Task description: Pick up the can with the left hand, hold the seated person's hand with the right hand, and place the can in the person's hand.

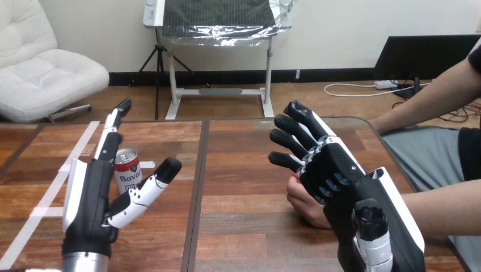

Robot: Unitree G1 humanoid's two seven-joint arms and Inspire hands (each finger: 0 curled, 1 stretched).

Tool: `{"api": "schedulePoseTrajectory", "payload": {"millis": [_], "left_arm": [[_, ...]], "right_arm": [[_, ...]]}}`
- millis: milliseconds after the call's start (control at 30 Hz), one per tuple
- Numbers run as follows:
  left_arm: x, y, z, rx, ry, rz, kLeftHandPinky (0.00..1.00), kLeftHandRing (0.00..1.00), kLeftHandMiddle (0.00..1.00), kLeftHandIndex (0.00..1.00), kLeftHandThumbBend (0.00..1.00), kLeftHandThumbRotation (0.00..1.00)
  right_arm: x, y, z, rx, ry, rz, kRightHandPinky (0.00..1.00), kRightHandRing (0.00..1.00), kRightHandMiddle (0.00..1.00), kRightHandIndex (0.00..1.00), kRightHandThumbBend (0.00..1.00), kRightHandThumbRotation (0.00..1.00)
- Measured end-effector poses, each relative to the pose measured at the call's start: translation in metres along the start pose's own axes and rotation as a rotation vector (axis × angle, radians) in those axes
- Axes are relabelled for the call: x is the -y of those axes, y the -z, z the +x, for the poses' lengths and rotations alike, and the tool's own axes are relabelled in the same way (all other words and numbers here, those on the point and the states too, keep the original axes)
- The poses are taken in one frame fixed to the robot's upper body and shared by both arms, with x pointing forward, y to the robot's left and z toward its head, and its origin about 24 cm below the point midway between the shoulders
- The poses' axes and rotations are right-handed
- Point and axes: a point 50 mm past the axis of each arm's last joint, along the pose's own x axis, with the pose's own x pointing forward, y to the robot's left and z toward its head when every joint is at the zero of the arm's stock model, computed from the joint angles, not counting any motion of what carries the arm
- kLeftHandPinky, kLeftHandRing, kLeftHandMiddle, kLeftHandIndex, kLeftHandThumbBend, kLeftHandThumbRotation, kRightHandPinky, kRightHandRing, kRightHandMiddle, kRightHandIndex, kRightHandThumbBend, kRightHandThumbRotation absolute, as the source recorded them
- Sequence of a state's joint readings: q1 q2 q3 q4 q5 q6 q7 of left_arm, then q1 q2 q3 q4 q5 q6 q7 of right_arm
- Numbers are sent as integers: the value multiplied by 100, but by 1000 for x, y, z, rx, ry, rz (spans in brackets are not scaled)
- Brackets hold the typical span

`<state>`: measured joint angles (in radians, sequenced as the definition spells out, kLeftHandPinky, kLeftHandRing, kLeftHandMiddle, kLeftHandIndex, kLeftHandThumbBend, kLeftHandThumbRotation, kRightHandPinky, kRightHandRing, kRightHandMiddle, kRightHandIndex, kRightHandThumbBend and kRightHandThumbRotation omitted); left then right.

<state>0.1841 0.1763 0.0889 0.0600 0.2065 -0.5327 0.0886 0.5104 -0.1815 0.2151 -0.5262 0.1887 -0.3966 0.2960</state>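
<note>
On the table [244,170], the larger risk is sitting at the right. The right hand [340,175] is hovering over the person's hand [302,203] with its fingers spread and nearly straight, so it is not gripping the person. If the fingers are closing from this tilted pose, they may be catching only the knuckles or sliding off. The person's hand is looking loosely curled on the table rather than palm-up, which would be leaving no place for the can [127,166]. Whether the two hands are touching cannot be told, since the robot's palm is covering the spot.

The smaller risk is sitting at the left. The can is standing upright on the table, just beside the palm of the left hand [91,192], in the gap between its straight fingers and its outstretched thumb. That hand is spread wide apart and is not clamping anything. A thumb arriving ahead of the fingers could be tipping the can or nudging it farther away. A loose wrap on the smooth wall could be letting it slip during the carry across to the right.

As for pose, the left hand is standing on edge, fingers pointing far and thumb angling right on the can's near side. The right hand is standing on edge, fingers pointing far and left.
</note>
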Motion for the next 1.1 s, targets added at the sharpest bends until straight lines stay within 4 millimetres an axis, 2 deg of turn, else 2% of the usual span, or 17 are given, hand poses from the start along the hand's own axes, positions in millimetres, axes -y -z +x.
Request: {"api": "schedulePoseTrajectory", "payload": {"millis": [367,767,1100], "left_arm": [[-9,13,8,-41,-26,41,100,100,100,99,91,58],[-19,25,17,-84,-48,108,96,100,100,100,93,59],[-25,32,21,-115,-57,129,99,100,100,100,89,55]], "right_arm": [[0,0,0,-1,1,-4,86,91,92,94,90,94],[0,0,0,-2,1,-6,86,91,92,94,89,95],[0,0,0,-3,0,-9,86,91,91,93,89,95]]}}
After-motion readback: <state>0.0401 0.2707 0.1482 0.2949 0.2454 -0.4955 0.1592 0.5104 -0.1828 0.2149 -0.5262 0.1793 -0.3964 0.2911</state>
